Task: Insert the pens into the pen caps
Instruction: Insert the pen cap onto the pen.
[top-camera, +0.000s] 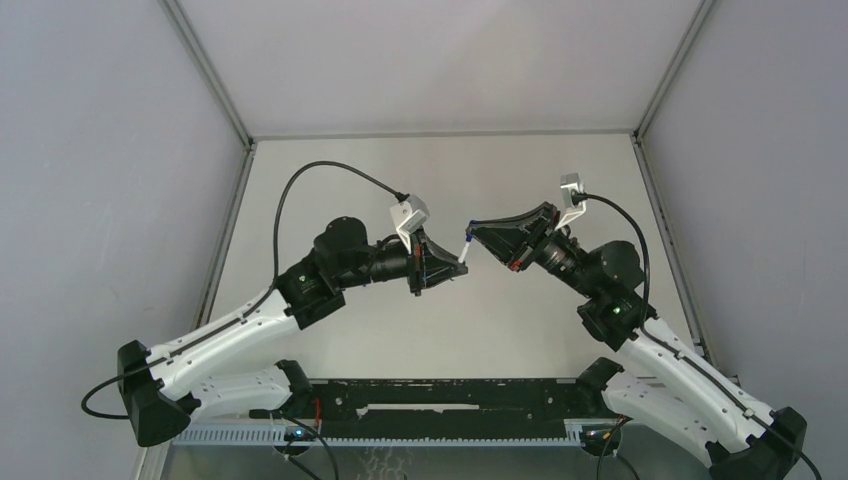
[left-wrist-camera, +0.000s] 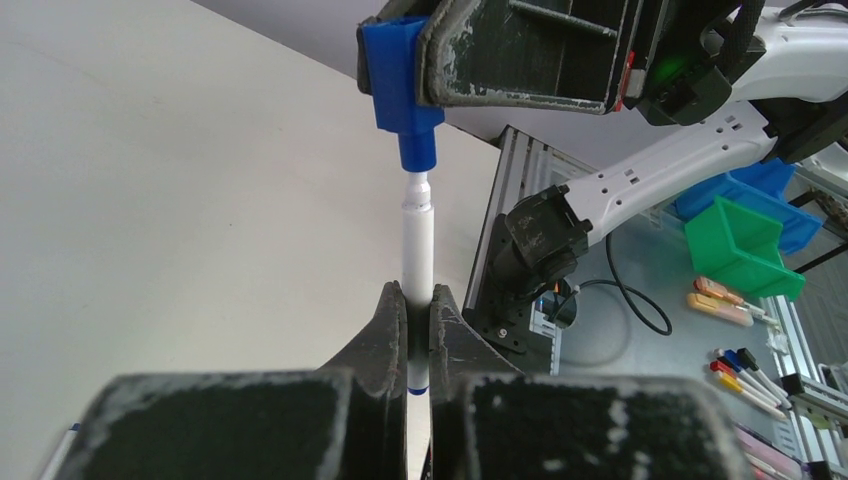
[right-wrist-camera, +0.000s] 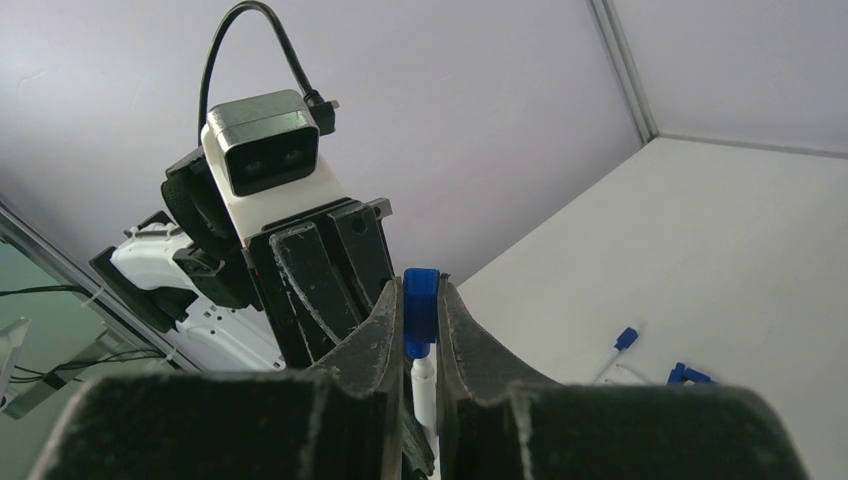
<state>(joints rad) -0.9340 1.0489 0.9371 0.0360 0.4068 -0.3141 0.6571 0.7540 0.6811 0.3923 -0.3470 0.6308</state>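
My left gripper (top-camera: 443, 266) is shut on a white pen (top-camera: 464, 249), held above the table. In the left wrist view the pen (left-wrist-camera: 417, 245) rises from between my fingers (left-wrist-camera: 385, 325), its narrow tip at the mouth of a blue cap (left-wrist-camera: 408, 95). My right gripper (top-camera: 477, 231) is shut on that cap and meets the pen from the side. In the right wrist view the cap (right-wrist-camera: 421, 305) sits between the fingertips (right-wrist-camera: 385, 320), with the pen (right-wrist-camera: 425, 385) below it. A capped pen (right-wrist-camera: 613, 353) and loose blue caps (right-wrist-camera: 686, 375) lie on the table.
Grey enclosure walls (top-camera: 440, 60) stand around the white table (top-camera: 440, 170). A black rail (top-camera: 450, 400) runs along the near edge between the arm bases. Beyond the table, the left wrist view shows a green bin (left-wrist-camera: 745, 245) and spare markers (left-wrist-camera: 745, 368).
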